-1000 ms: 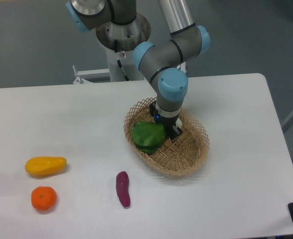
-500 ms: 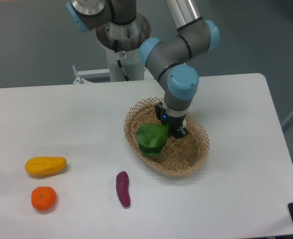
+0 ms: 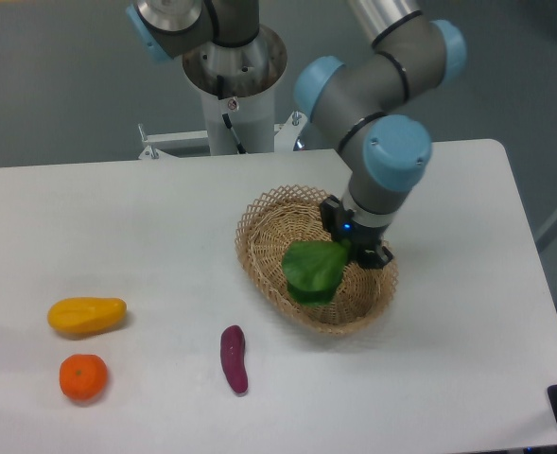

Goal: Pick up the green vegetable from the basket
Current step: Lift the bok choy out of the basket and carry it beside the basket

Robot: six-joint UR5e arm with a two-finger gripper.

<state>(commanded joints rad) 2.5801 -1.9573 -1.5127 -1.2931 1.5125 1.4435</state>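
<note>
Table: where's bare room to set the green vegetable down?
Bare patches: between the basket and the yellow fruit, and right of the basket. Crowded front-left: orange, purple piece. The claw holds the green vegetable.

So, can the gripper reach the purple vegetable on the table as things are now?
Probably not yet: the gripper is shut on the green vegetable over the basket. The purple vegetable itself lies uncovered.

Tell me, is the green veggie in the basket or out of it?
In, at least over it: the green vegetable hangs from the gripper above the basket floor. Whether it touches the weave, I cannot tell.
</note>
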